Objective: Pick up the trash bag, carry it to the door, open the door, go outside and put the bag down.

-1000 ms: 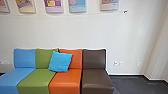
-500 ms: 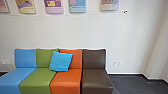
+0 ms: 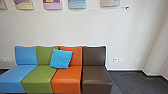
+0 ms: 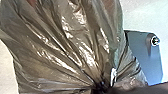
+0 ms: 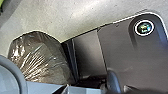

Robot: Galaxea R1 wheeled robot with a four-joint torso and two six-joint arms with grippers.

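Observation:
A dark, shiny, translucent trash bag (image 4: pixel 72 47) looms large in the left wrist view, its folds drawn together into a tight neck. At that neck my left gripper (image 4: pixel 100 87) is shut on the bag. The rounded, full body of the same trash bag (image 5: pixel 40 57) shows in the right wrist view, beyond grey parts of my right arm and apart from them. How my right gripper stands cannot be told.
Ahead, a row of blue, green, orange and brown seats (image 3: pixel 96 75) stands against a white wall (image 3: pixel 75 30), with a blue cushion (image 3: pixel 61 58) on it. Posters (image 3: pixel 77 3) hang above. Dark floor (image 3: pixel 130 81) lies right of the seats, near a wall corner.
The whole head view has shifted: seats, posters and sockets sit slightly higher than before, and more of the floor shows, so the camera has moved. The seats and cushion themselves look unchanged.

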